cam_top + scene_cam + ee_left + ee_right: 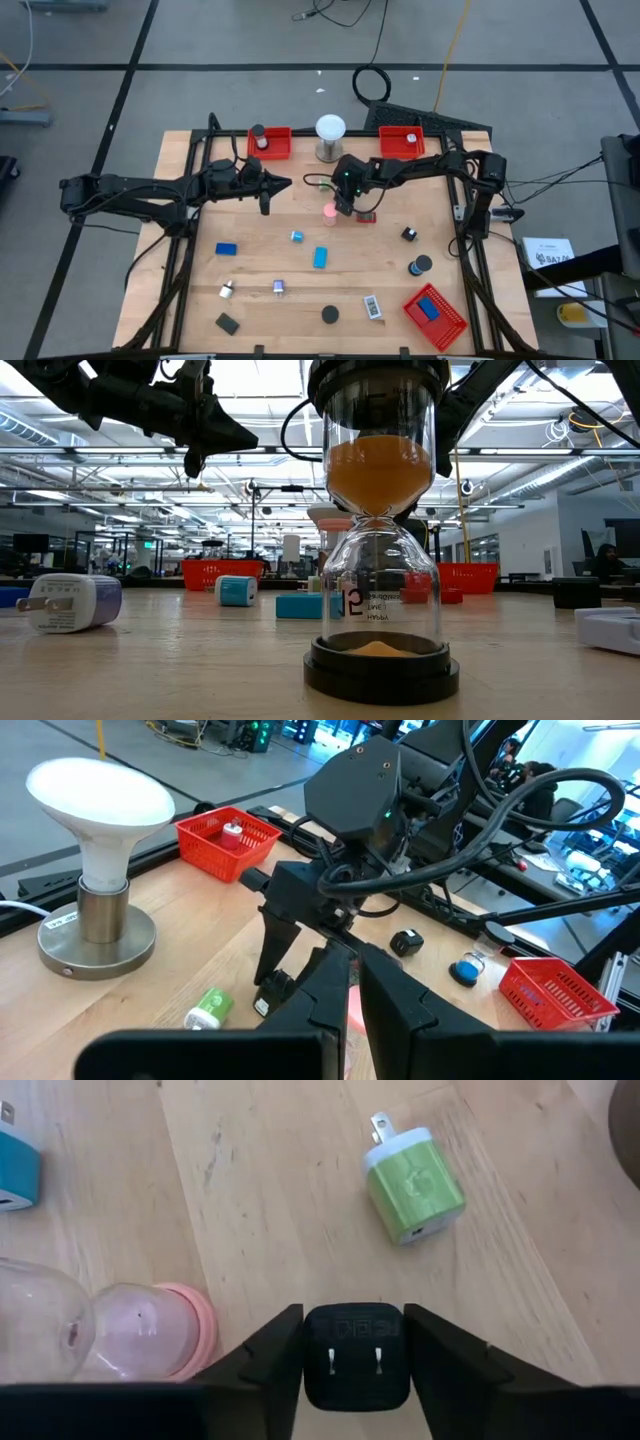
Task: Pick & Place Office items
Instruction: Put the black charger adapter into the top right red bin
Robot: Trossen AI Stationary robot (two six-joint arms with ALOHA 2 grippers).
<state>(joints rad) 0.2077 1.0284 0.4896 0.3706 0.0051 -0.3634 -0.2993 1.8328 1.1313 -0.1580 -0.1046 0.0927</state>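
Note:
My right gripper stands over the table's middle with its fingers pointing down, shut on a small black plug adapter. A clear hourglass with a pink cap lies beside it, and a green plug adapter lies a little farther off. My left gripper hovers to their left, shut and above the table. Other office items lie scattered on the near half: blue blocks, a black disc and a white tag. My right gripper pinches the black plug adapter between its two fingers, one on each opposite side wall. The fingers come from above, pointing down. The adapter's two prongs face up toward the wrist. Whether its underside is on the table I cannot tell.
Two red mesh trays sit at the far edge with a white globe lamp between them. A third red tray at the near right corner holds a blue item. An orange-sand hourglass stands close to the low camera.

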